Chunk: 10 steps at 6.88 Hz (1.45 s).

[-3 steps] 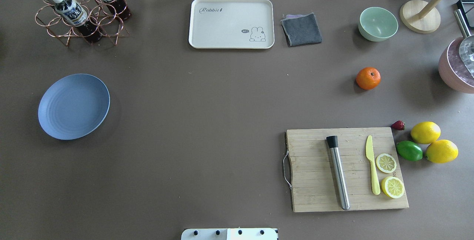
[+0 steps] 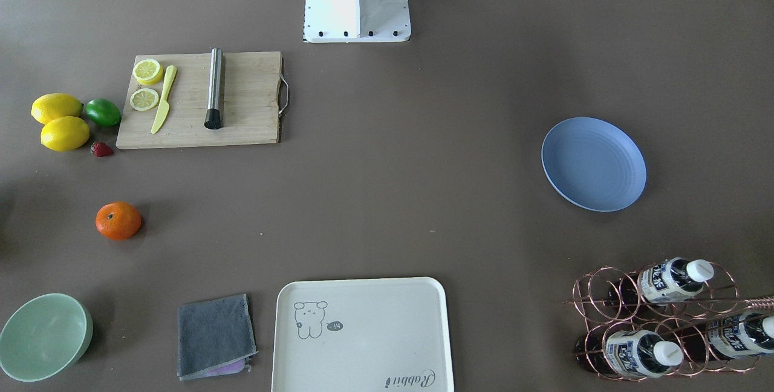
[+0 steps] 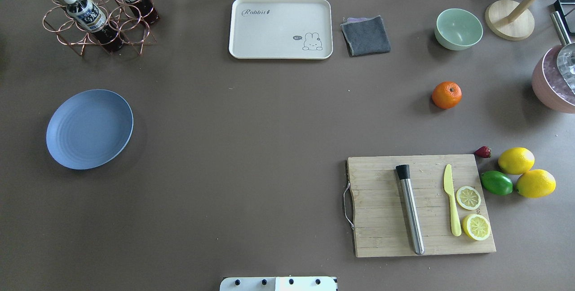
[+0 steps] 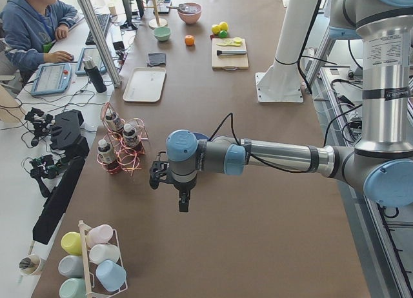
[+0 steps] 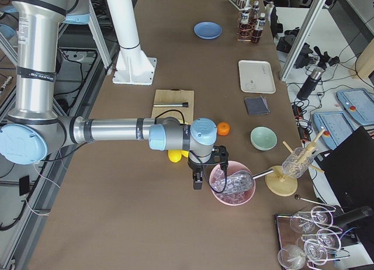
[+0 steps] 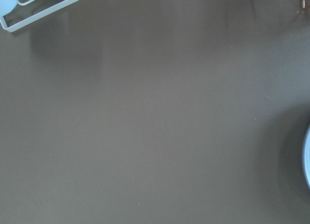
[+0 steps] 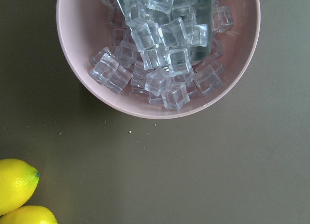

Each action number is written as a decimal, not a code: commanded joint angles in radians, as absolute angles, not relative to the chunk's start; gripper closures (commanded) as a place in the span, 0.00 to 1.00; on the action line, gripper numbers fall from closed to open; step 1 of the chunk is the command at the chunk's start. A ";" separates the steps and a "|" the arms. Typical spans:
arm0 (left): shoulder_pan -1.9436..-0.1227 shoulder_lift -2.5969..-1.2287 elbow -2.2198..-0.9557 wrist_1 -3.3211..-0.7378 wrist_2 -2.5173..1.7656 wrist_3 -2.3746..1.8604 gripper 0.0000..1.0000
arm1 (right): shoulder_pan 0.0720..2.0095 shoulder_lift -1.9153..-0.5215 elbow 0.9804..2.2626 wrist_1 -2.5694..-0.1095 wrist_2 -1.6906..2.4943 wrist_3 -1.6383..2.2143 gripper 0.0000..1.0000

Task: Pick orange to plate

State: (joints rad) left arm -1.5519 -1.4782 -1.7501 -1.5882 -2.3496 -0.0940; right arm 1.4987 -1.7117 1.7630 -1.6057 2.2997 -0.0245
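Note:
The orange rests on the brown table on its right side, between the green bowl and the cutting board; it also shows in the front view. Far across, on the table's left side, lies the blue plate, bare. Neither gripper appears in the overhead or front views. In the right side view my right gripper hangs next to the pink ice bowl, a short way from the orange. In the left side view my left gripper hovers over the table near the plate. I cannot tell whether either is open or shut.
A cutting board carries a muddler, a yellow knife and lemon slices. Two lemons, a lime and a strawberry sit beside it. A pink bowl of ice, green bowl, grey cloth, cream tray and bottle rack line the far side.

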 commanded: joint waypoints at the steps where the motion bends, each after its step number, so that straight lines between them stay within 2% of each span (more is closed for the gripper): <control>1: -1.551 -1.492 -1.749 -1.597 -2.352 -0.097 0.02 | 1.499 -1.710 1.775 -1.605 2.310 -0.020 0.00; 5: -1.552 -1.513 -1.761 -1.669 -2.353 -0.097 0.02 | 1.497 -1.709 1.783 -1.541 2.303 -0.012 0.00; 10: -1.549 -1.489 -1.703 -2.017 -2.532 -0.138 0.02 | 1.497 -1.703 1.795 -1.421 2.310 -0.011 0.00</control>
State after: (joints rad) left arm -1.5487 -1.4874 -1.7084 -1.9335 -2.4792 -0.1114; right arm 1.4974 -1.7057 1.7933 -1.4617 2.3029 -0.0125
